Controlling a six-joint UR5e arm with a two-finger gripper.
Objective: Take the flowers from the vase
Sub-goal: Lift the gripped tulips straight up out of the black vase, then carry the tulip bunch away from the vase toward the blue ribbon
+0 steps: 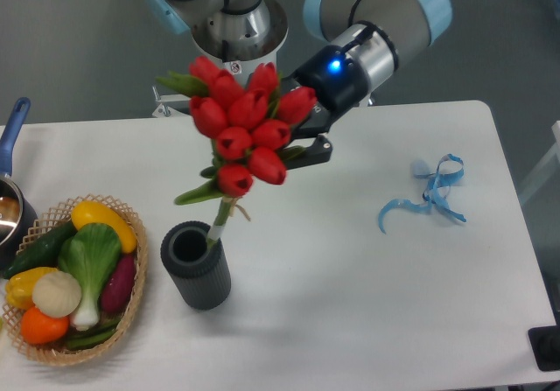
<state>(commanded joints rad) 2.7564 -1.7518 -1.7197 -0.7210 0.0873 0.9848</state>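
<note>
The flowers (245, 124), a bunch of red tulip buds with green leaves, hang in the air above and right of the vase (196, 266). Their tied stems slant down to the left, and the stem end sits just at the vase's rim. The vase is dark grey, ribbed and upright on the white table, with its round mouth showing. My gripper (297, 146) comes in from the upper right and is shut on the flowers, its fingers mostly hidden behind the buds and leaves.
A woven basket (131, 308) of vegetables stands left of the vase, touching or nearly touching it. A pot with a blue handle (12, 129) is at the left edge. A blue ribbon (429, 192) lies on the table's right side.
</note>
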